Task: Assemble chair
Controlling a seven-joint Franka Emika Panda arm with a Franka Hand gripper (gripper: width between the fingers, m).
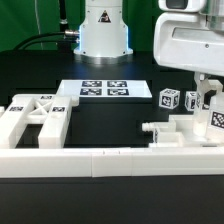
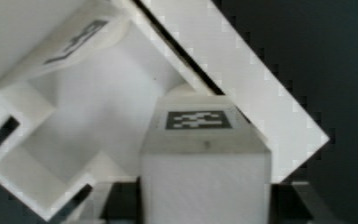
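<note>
**A:** Chair bar [image 2: 202,165]: where does it sit against the gripper [image 2: 202,198]?

**B:** Right between the two dark fingers [image 2: 119,205]. They meet its sides with no gap showing, so the pincer is clamped narrow on it.

**A:** And its heading?

**B:** Its long axis runs straight out from between the fingers, crosswise to their closing line. The end bearing the square tag [image 2: 201,120] points away from the gripper, toward a slanted white panel [image 2: 229,55] behind it.

**A:** Where on the table [image 1: 110,120]?

**B:** At the exterior view's right, under the arm [image 1: 190,40], among the right cluster of chair parts [image 1: 180,130]. A ladder-like frame [image 1: 35,115] lies well apart at that view's left. The marker board [image 1: 103,88] sits between them, farther back.
</note>
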